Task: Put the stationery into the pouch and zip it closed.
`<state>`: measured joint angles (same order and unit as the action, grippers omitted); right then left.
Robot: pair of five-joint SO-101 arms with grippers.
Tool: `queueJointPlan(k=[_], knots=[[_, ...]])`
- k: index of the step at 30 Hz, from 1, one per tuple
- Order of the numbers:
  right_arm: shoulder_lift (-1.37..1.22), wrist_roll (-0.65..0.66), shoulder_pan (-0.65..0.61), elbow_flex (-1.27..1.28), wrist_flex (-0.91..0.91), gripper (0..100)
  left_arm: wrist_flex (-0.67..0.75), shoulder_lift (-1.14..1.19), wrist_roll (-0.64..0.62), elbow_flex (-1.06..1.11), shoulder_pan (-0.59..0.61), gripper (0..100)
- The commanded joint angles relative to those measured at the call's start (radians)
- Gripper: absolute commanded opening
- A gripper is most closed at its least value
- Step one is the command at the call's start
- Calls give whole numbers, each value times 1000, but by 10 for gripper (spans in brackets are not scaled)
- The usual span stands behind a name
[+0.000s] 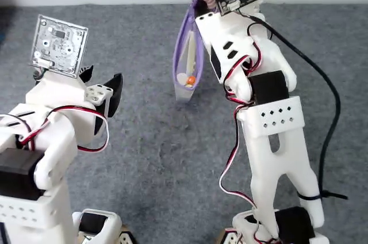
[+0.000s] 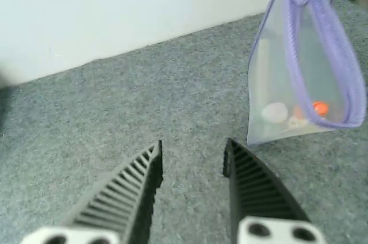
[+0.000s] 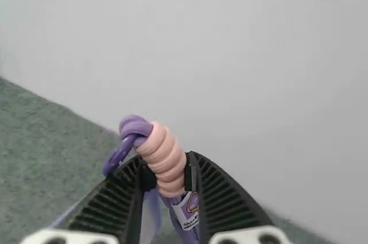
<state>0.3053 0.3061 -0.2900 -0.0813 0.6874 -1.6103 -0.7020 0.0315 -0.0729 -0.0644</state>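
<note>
A clear pouch point(image 1: 187, 60) with a purple zip edge hangs upright at the back of the table, its lower end at or just above the grey carpet. Small items lie at its bottom, among them an orange piece point(image 2: 320, 107) and a white one point(image 2: 275, 112). My right gripper point(image 1: 202, 7) is shut on the pink coiled strap point(image 3: 163, 153) at the pouch's top, beside a purple ring point(image 3: 132, 126). My left gripper point(image 2: 194, 146) is open and holds nothing, left of the pouch point(image 2: 299, 65) and apart from it. I cannot tell whether the zip is fully shut.
Grey carpet point(image 1: 155, 140) covers the table, and a pale wall point(image 2: 115, 8) rises behind its far edge. Both arm bases stand near the front edge. Open carpet lies between the two arms and in front of the pouch.
</note>
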Motion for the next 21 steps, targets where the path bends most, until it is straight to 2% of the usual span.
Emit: queueJointPlan(k=[1,6,10,16,21], knots=[[7,103,-24,-75,-59,7,-5,-11,-9,-5,5,174],[-41,218,-61,-75,-110,7,-8,-11,-9,-5,5,174],[-59,235,-137,-75,-102,7,-8,-11,-9,-5,5,174],[-36,224,-236,-51,-24,7,-9,-12,-9,-5,5,174],[36,101,-303,-49,124,7,-9,-12,-9,-8,5,174]])
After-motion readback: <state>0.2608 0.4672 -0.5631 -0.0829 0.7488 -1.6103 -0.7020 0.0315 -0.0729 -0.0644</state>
